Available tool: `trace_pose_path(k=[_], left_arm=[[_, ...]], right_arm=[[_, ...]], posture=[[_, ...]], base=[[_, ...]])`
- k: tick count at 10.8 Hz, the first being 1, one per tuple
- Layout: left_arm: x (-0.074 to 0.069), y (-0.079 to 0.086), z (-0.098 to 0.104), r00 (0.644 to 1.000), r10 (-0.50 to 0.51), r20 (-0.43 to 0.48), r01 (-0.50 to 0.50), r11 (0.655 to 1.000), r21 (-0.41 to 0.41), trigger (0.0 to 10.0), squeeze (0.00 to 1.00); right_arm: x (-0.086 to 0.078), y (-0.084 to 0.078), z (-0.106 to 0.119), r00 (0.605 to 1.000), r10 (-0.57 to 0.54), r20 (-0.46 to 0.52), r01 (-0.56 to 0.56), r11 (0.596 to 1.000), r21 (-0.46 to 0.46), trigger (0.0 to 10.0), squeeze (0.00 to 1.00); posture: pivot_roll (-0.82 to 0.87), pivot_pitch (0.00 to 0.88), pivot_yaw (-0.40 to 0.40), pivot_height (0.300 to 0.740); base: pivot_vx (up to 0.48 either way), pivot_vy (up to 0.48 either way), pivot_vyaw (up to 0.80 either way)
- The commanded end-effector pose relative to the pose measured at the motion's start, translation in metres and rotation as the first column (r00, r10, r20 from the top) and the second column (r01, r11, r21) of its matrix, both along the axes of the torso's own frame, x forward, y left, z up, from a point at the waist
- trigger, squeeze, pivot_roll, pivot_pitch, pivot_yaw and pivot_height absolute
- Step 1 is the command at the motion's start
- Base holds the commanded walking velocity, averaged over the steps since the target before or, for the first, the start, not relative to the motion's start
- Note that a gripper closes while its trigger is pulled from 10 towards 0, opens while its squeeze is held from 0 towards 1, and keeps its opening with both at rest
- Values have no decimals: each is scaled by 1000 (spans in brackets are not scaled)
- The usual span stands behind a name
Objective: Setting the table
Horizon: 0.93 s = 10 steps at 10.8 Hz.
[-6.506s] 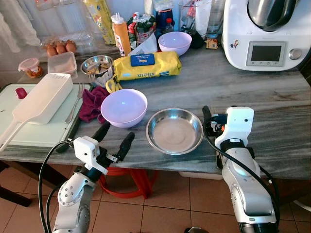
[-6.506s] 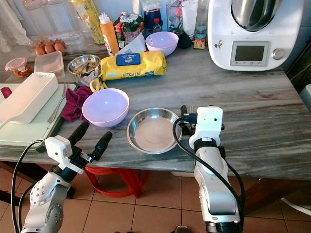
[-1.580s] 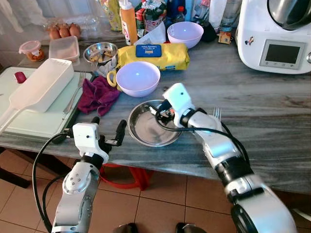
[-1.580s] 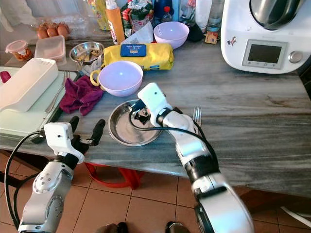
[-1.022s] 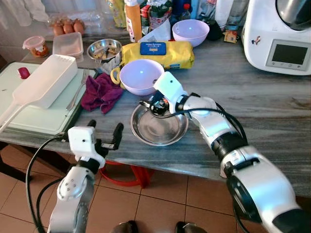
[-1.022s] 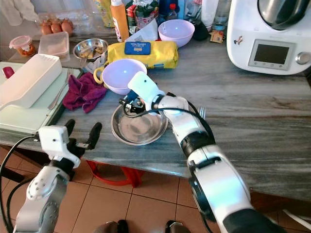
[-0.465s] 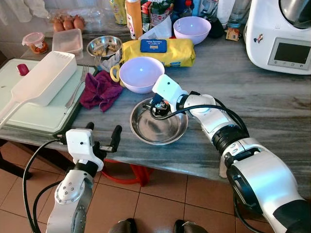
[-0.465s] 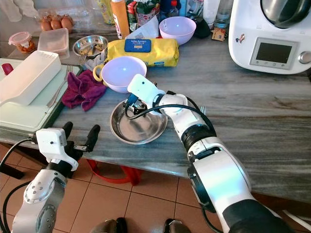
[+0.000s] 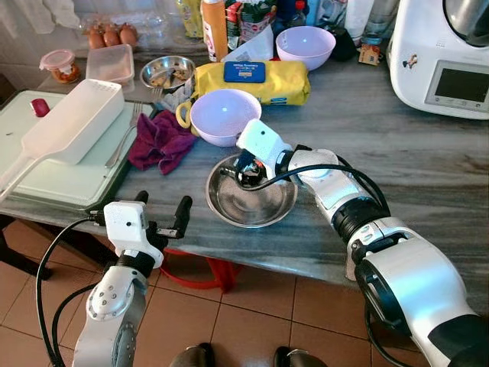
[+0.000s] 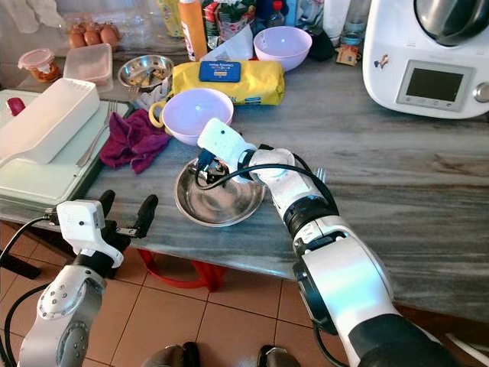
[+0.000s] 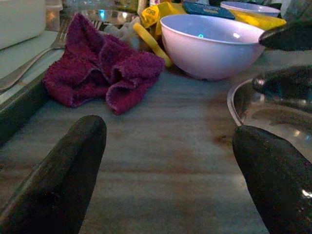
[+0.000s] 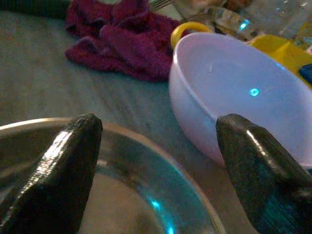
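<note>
Two black fingers of the right gripper (image 12: 156,141) are spread apart, holding nothing, low over the metal bowl's (image 9: 256,208) far rim. Just behind sits a purple bowl (image 9: 223,115). At the table's (image 9: 428,160) near edge, the left gripper (image 9: 162,210) waits, spread wide too.

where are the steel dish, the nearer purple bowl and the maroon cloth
steel dish (image 9: 256,208), left eye view, bare inside bottom
nearer purple bowl (image 9: 221,115), left eye view, inside of the bowl
maroon cloth (image 9: 159,141), left eye view, middle of the crumpled folds
</note>
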State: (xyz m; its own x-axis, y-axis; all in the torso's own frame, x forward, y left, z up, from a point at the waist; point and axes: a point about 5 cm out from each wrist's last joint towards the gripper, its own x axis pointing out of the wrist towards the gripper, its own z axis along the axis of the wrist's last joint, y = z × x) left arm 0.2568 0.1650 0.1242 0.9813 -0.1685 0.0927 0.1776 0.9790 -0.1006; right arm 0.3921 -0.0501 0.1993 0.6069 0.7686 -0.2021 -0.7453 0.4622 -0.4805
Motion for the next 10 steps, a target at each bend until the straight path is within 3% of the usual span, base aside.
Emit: trace_pose_path(k=[1, 2, 4, 5, 6, 8, 10], left_arm=[[-2, 0, 2, 1000, -3, 2, 3, 1000, 14, 10000, 0], [-1, 0, 4, 1000, 3, 17, -3, 1000, 24, 10000, 0], [4, -1, 4, 1000, 19, 20, -19, 1000, 18, 10000, 0], [8, -2, 3, 999, 28, 18, -29, 999, 29, 10000, 0], [10, -3, 3, 1000, 22, 18, -23, 999, 34, 10000, 0], [17, -4, 5, 1000, -16, 25, 15, 999, 33, 10000, 0], [22, -3, 5, 1000, -17, 23, 16, 999, 29, 10000, 0]], right_arm=[[3, 3, 17, 999, -14, 50, 10, 997, 76, 10000, 0], [2, -2, 21, 997, -43, 56, 31, 980, 198, 10000, 0], [-5, -18, 12, 989, -122, 87, 86, 938, 336, 10000, 0], [-11, -30, 4, 977, -200, 78, 150, 896, 418, 10000, 0], [-16, -38, -1, 965, -252, 70, 195, 871, 450, 10000, 0], [-33, -69, -21, 907, -421, -9, 369, 784, 500, 10000, 0], [-57, -77, -31, 880, -472, -43, 424, 742, 519, 10000, 0]], posture=[[128, 189, 44, 740], [121, 186, 43, 740], [89, 182, 47, 740], [66, 175, 53, 740], [60, 173, 56, 740], [6, 152, 77, 740], [-21, 139, 90, 740]], base=[[0, 0, 0], [0, 0, 0], [0, 0, 0], [0, 0, 0], [0, 0, 0], [0, 0, -375], [0, 0, -750]])
